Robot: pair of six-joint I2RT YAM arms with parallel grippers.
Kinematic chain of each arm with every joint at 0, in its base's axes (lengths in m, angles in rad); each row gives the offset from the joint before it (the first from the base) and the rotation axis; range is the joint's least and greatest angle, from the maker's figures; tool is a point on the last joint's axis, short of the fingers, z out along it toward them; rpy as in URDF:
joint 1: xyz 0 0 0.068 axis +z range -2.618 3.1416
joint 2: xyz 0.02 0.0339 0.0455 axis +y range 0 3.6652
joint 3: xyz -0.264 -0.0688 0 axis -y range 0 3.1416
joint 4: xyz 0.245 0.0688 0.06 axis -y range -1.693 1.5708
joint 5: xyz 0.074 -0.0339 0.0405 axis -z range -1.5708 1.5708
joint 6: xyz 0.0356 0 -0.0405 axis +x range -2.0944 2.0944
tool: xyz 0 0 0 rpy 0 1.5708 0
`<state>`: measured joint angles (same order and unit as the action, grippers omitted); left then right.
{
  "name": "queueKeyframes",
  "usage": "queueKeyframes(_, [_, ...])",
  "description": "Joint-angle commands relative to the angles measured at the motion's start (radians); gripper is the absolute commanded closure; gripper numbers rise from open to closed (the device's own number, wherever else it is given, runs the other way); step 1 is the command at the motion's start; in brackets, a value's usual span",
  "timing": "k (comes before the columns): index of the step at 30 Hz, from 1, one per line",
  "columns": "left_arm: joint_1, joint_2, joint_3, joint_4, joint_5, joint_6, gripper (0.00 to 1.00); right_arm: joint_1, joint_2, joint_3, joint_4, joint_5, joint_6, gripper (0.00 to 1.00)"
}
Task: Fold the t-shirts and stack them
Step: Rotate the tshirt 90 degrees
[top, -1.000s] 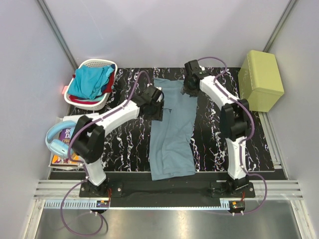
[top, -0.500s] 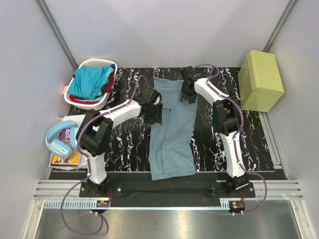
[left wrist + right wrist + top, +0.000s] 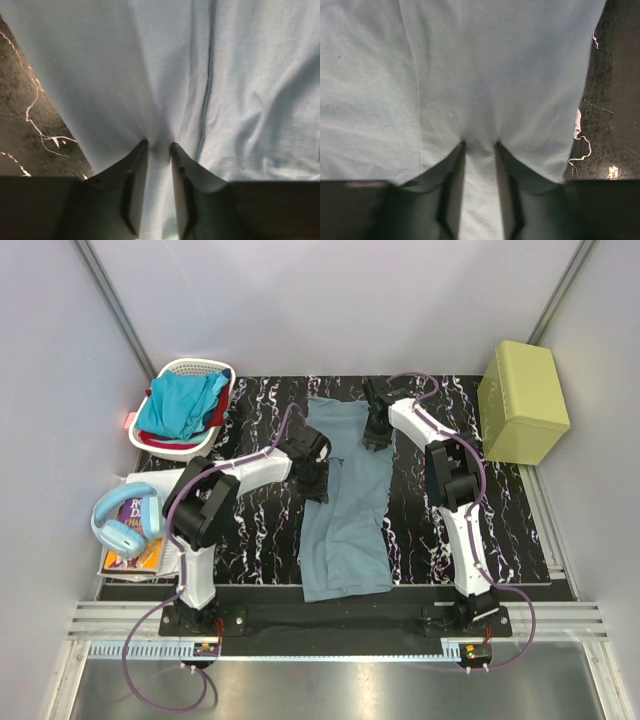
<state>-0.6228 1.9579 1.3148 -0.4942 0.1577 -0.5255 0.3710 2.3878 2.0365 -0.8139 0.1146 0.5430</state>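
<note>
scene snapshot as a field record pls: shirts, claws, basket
spread shirt: grey-blue t-shirt, lying long and narrow on the black marbled mat
left claw: pinching that shirt near its left edge
right claw: pinching it near its right edge, farther back
basket: far left corner, holds turquoise t-shirt on top of red t-shirt
stack: none started yet

The left arm [image 3: 245, 468] stretches forward and inward; the right arm [image 3: 428, 432] folds at its elbow, reaching inward too. The left gripper [image 3: 159, 145] and right gripper [image 3: 480, 143] point down, each pinching a fold of the grey-blue t-shirt [image 3: 345, 515] between narrowed jaws
</note>
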Motion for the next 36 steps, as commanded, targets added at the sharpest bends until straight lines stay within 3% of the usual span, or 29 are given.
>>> queueKeyframes(1, [-0.002,0.035,0.0,0.025,0.028,-0.005,0.76,-0.003,0.027,0.024,-0.008,-0.021,0.011,0.7])
queueKeyframes(5, [0.0,0.064,0.029,0.008,0.034,-0.005,0.82,-0.009,0.04,0.027,-0.013,-0.021,0.014,0.83])
queueKeyframes(10, [0.011,0.117,0.098,-0.023,0.042,0.002,0.87,-0.029,0.062,0.06,-0.024,-0.026,0.011,0.93])
queueKeyframes(15, [0.038,0.196,0.214,-0.069,0.055,0.021,0.88,-0.047,0.125,0.158,-0.07,-0.033,0.012,0.95])
queueKeyframes(22, [0.104,0.309,0.392,-0.127,0.088,0.027,0.87,-0.07,0.281,0.483,-0.186,-0.052,0.025,0.95])
queueKeyframes(28, [0.17,0.418,0.582,-0.179,0.135,0.022,0.85,-0.103,0.37,0.634,-0.205,-0.095,0.038,0.94])
queueKeyframes(32, [0.196,0.492,0.737,-0.236,0.157,0.025,0.81,-0.116,0.39,0.643,-0.203,-0.09,0.015,0.87])
queueKeyframes(36, [0.19,0.445,0.721,-0.238,0.125,0.024,0.73,-0.11,0.334,0.553,-0.183,-0.07,-0.003,0.55])
